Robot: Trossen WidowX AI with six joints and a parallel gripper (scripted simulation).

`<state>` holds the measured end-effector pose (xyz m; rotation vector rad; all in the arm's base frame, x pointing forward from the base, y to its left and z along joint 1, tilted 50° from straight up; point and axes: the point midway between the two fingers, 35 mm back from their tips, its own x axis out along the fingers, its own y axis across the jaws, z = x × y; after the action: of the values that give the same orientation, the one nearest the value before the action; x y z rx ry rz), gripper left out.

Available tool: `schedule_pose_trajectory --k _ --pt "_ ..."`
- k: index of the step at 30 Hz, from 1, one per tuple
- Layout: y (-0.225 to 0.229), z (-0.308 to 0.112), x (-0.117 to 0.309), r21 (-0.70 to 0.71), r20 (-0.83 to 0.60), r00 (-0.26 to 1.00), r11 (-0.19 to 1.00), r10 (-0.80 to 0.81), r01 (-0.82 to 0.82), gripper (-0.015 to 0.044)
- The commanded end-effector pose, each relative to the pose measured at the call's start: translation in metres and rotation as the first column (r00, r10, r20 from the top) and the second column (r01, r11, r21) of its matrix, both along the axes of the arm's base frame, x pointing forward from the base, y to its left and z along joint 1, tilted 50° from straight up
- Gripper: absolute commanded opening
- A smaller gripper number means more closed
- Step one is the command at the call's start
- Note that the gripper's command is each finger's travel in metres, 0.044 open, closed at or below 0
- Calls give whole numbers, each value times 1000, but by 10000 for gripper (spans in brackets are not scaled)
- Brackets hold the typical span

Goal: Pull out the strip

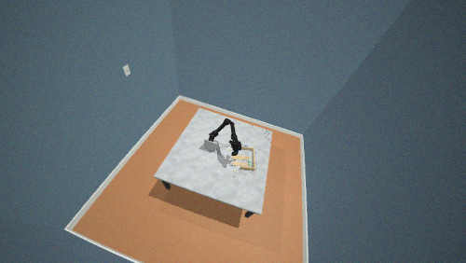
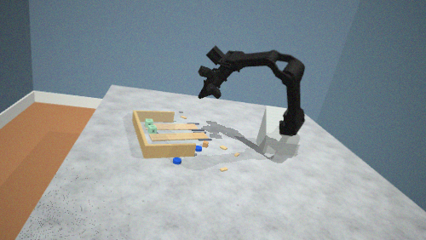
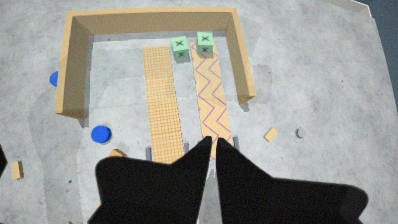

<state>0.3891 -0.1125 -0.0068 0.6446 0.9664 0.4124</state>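
A grid-patterned strip point(image 3: 162, 100) point(image 2: 179, 136) and a zigzag-patterned strip point(image 3: 210, 95) point(image 2: 183, 127) lie side by side in a three-sided wooden frame point(image 3: 150, 21) point(image 2: 170, 151) point(image 1: 254, 159). One green cube point(image 3: 205, 43) point(image 2: 149, 122) with dark X marks sits on the far end of the zigzag strip. Another green cube point(image 3: 180, 47) point(image 2: 152, 129), also marked with X, stands between the strips. Whether their labels differ is too small to tell. My gripper point(image 3: 213, 142) point(image 2: 201, 96) is shut and empty, high above the table; its tips overlap the zigzag strip's near end in the wrist view.
Short dark rails point(image 3: 148, 153) point(image 3: 236, 143) flank the strips' near ends. A blue disc point(image 3: 101, 134) point(image 2: 198, 148) lies left of the grid strip, with another outside the frame. Small tan blocks point(image 3: 270, 134) point(image 3: 17, 170) and a grey cylinder point(image 3: 300, 133) lie around.
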Motion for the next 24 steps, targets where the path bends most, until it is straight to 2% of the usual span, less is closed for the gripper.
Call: schedule_pose_trajectory --k 1,12,24 --pt "5 -31 16 -14 -74 984 986 164 -166 0" --pt "38 -84 22 73 -173 830 847 530 -526 0" --pt "36 -88 24 75 -173 826 844 536 -531 0"
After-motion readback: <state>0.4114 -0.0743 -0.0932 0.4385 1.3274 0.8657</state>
